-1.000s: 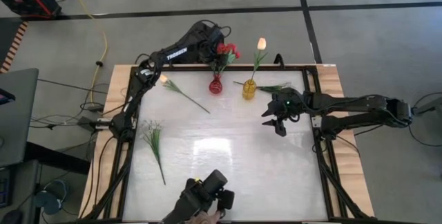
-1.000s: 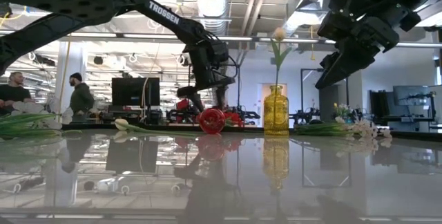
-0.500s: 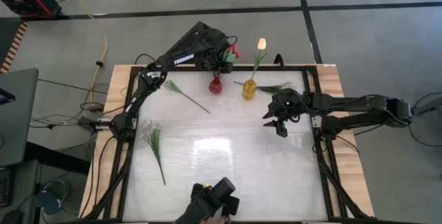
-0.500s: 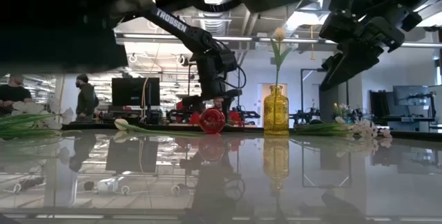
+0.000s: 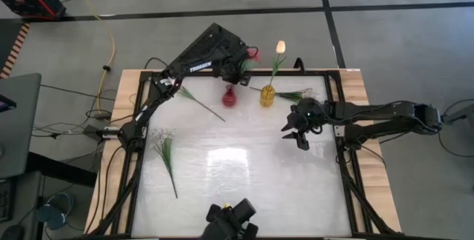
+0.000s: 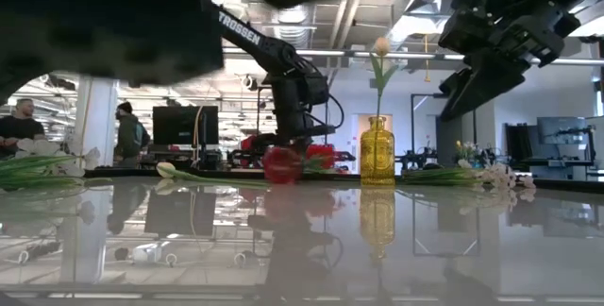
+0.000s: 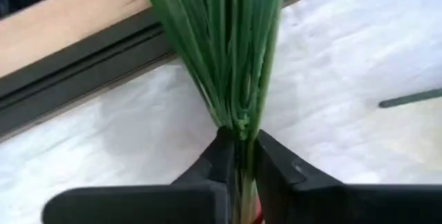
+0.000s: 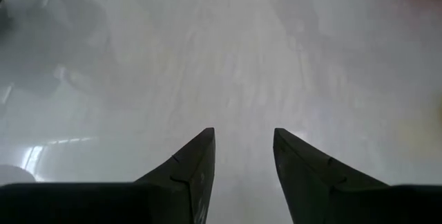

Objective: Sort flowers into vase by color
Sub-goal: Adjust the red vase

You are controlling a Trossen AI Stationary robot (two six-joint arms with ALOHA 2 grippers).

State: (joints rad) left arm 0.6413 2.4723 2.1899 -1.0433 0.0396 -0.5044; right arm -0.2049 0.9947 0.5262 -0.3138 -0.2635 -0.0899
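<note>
Left tool (image 7: 238, 156) pinches green stems of red bunch (image 6: 321, 154) just above red vase (image 5: 229, 98), blossoms up, presumably to seat reds together. Right tool (image 5: 298, 130) hovers right of red vase, fingers parted, empty. Peach tulip (image 5: 176, 87) lies left of vase on surface (image 5: 244, 166).

The scene is brightly and evenly lit from overhead. The glossy white table (image 5: 244, 158) throws back a pale rectangular glare well in front and to the left of the yellow vase (image 5: 267, 96). From table height the surface acts like a mirror, carrying soft reflections of that vase (image 6: 377, 152) and of the ceiling lights (image 6: 283, 8) above it. A large dark unfocused mass blocks the upper corner far from the vase. Close to the left wrist camera the green stems (image 7: 228, 51) are soft; the right wrist picture is hazy and washed out.
</note>
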